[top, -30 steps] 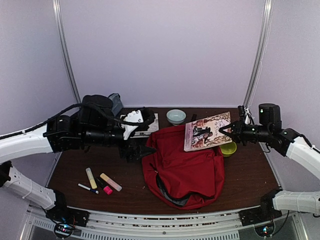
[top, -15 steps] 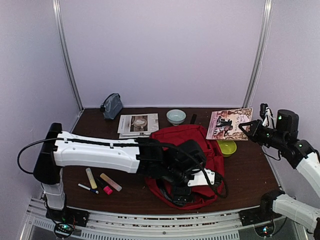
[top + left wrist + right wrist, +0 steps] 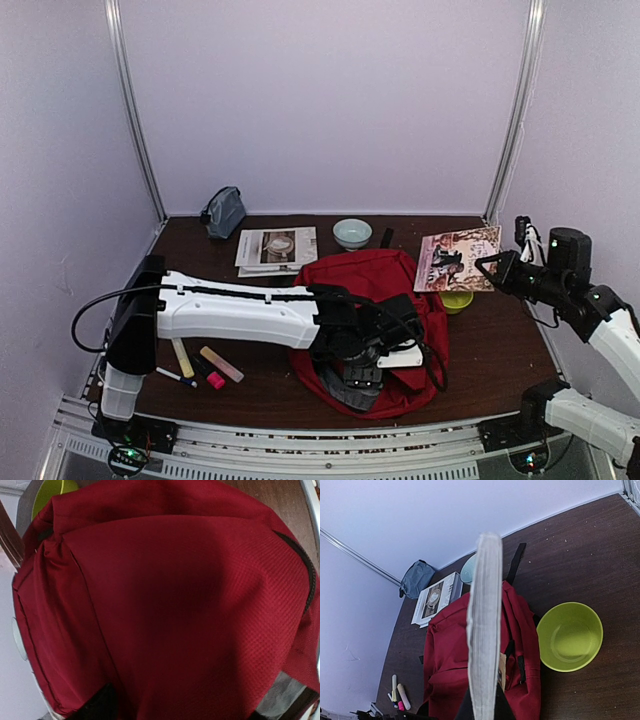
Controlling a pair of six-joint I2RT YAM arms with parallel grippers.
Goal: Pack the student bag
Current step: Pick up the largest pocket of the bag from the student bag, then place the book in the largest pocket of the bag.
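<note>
Lying flat at the middle of the worktop, the student bag is noted with its mouth turned to the near edge, where grey lining shows. This is judged to suit loading from the front.

The left arm is stretched across the bag. The left claw is poised at that mouth, jaws spread wide over the red fabric, with nothing pinched as far as can be told. Lifting the flap is the likely purpose.

An illustrated book is held on edge, off the worktop, at the bag's far right. It is clamped along one edge by the tightly closed right claw, presumably kept clear until the opening is ready.

A green bowl sits under the book, just beside the bag. Markers lie left of the bag, not yet packed.
</note>
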